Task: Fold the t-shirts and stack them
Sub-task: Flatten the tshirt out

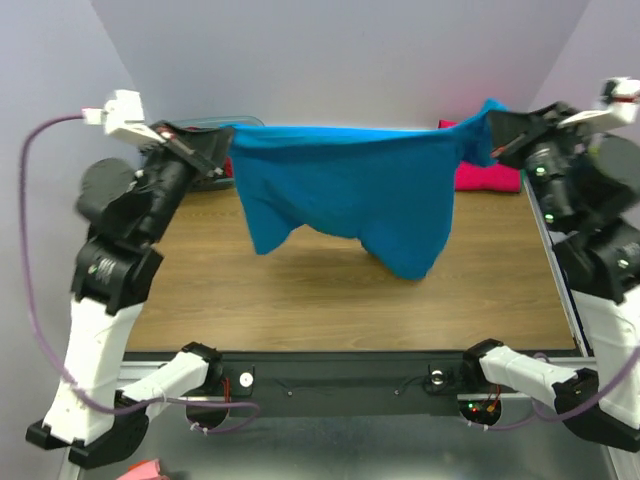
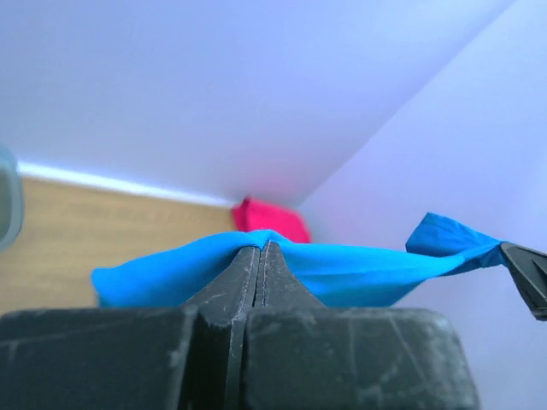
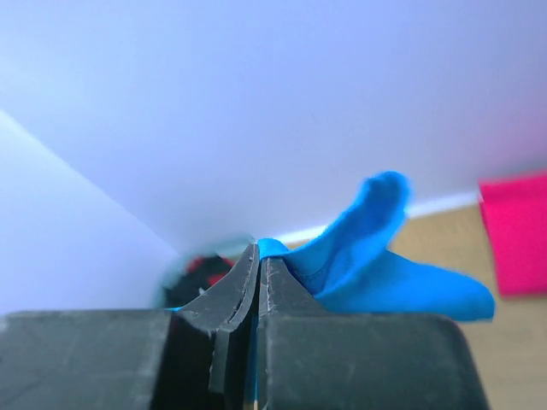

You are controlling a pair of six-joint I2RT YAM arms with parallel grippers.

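While we hold it aloft, the turquoise-blue t-shirt (image 1: 345, 195) hangs soft and rumpled over the wood-grain worktop (image 1: 300, 290), its top edge pulled taut in a straight line. Our left fingers (image 2: 231, 286) are pressed together, pinching one corner; our right fingers (image 3: 278, 290) clamp the other, cloth bunched there. At far right a magenta-pink shirt (image 1: 490, 178) lies in a flat folded slab. Far left, the translucent tub (image 1: 215, 121) holds blurred red and black cloth (image 3: 205, 266).

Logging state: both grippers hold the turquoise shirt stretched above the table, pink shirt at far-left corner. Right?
Wrong corner: top view shows the pink shirt at the far-right corner. Left gripper and right gripper do hold the turquoise shirt stretched.
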